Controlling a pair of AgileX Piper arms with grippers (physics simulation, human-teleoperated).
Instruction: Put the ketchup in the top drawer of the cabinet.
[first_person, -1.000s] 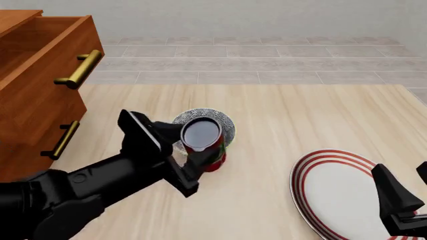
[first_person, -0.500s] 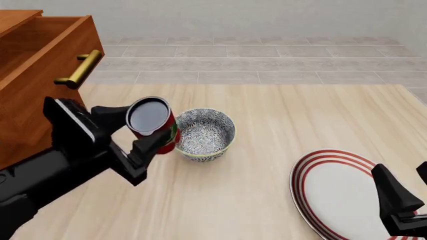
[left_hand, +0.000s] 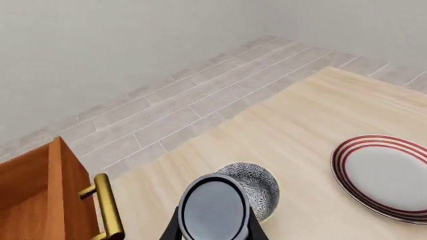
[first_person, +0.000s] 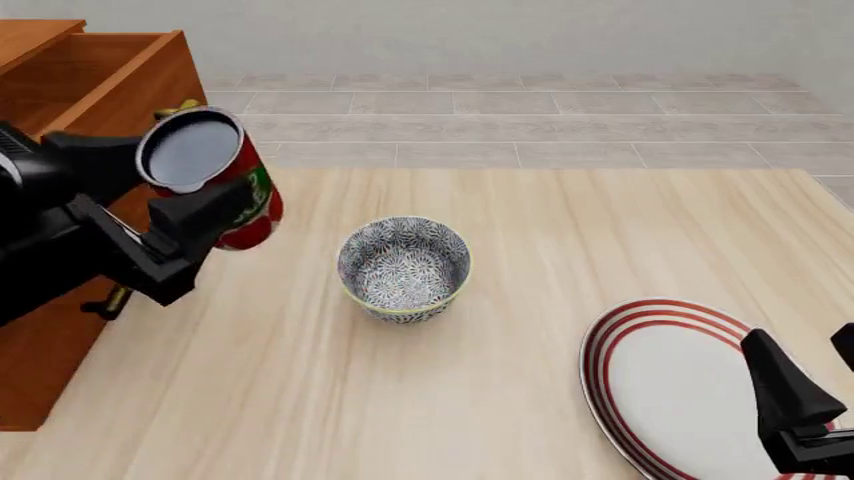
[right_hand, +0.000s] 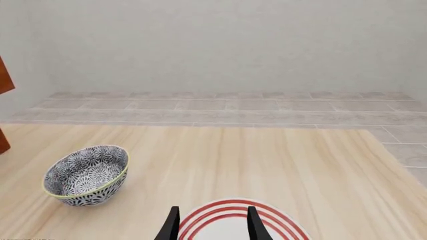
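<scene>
Left wrist view. Item 1: small cylindrical ketchup can, grey top (left_hand: 215, 209), clenched between the black fingers of the left pincer (left_hand: 213, 227). Beyond it: grey patterned ceramic bowl (left_hand: 257, 182) and white plate with red rings (left_hand: 387, 175) on the pale wooden table (left_hand: 313, 115). Orange-brown wooden top drawer (left_hand: 47, 200), pulled open, with brass bar handle (left_hand: 107, 207), lies close beside the can.

Front view. Ketchup can, red label with green band (first_person: 214, 180), is held tilted in the left pincer (first_person: 180, 195), lifted off the table (first_person: 534, 250) and overlapping the front of the open top drawer (first_person: 100, 95) of the large orange-brown cabinet (first_person: 47, 300). 1 second ago it was over the bowl (first_person: 403, 268); it has since travelled left and upward, well apart from the bowl. Judgement: transport is nearly complete; remaining is carrying the can over the drawer front and releasing it inside.

Right wrist view. Right pincer (right_hand: 212, 225), fingers apart and holding nothing, hovers over the striped plate (right_hand: 240, 220); bowl (right_hand: 87, 175) nearby. It has not moved.
</scene>
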